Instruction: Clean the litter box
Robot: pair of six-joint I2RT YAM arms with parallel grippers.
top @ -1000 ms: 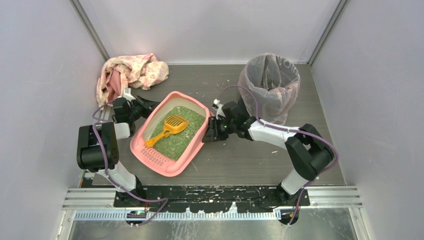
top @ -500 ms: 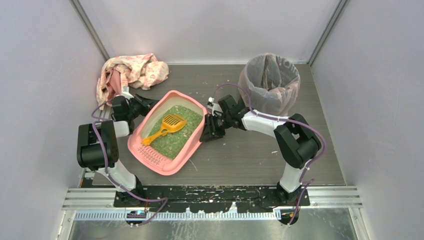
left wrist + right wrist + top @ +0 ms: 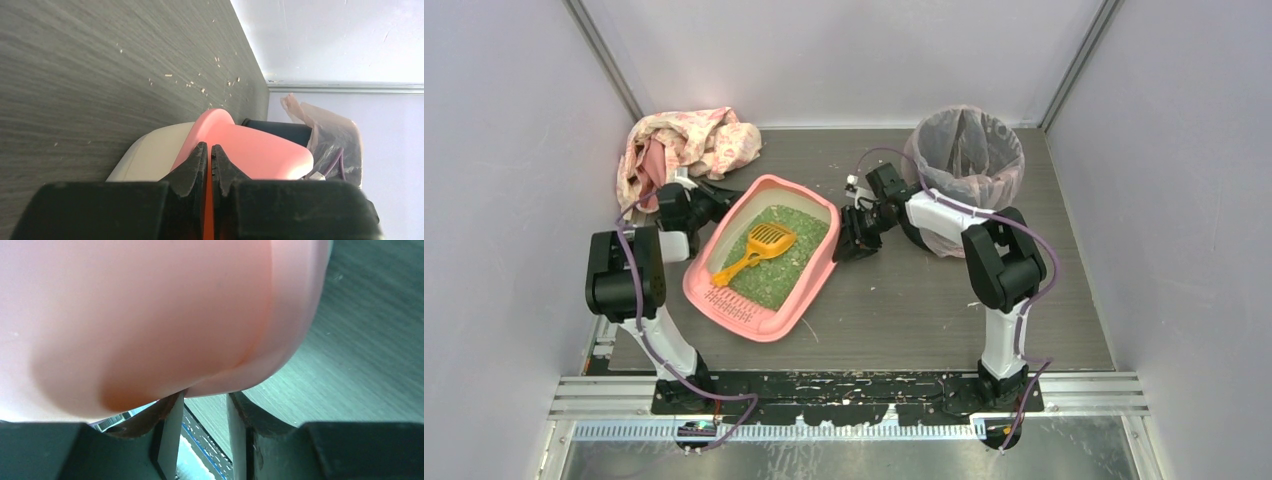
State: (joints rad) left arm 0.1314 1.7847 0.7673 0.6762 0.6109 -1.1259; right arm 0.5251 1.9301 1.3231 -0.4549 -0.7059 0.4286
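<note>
The pink litter box (image 3: 816,278) lies left of the table's middle, holding green granules and a yellow scoop (image 3: 759,250). Its slotted lip (image 3: 730,303) faces the near edge. My left gripper (image 3: 711,205) is at the box's far-left corner; in the left wrist view this left gripper (image 3: 207,147) is shut on the thin pink rim (image 3: 250,150). My right gripper (image 3: 849,245) is against the box's right wall. The right wrist view shows the right gripper (image 3: 205,397) open, with the pink wall (image 3: 150,315) just above its fingertips and only table in the gap.
A dark bin (image 3: 969,160) lined with a translucent pinkish bag stands at the back right, just behind my right arm. A crumpled floral cloth (image 3: 686,145) lies in the back left corner. Small crumbs are scattered over the grey table (image 3: 904,310).
The litter box has slid slightly away from the near edge. My right arm has swung in toward the bin, its gripper staying at the box's right wall with jaws slightly narrower.
</note>
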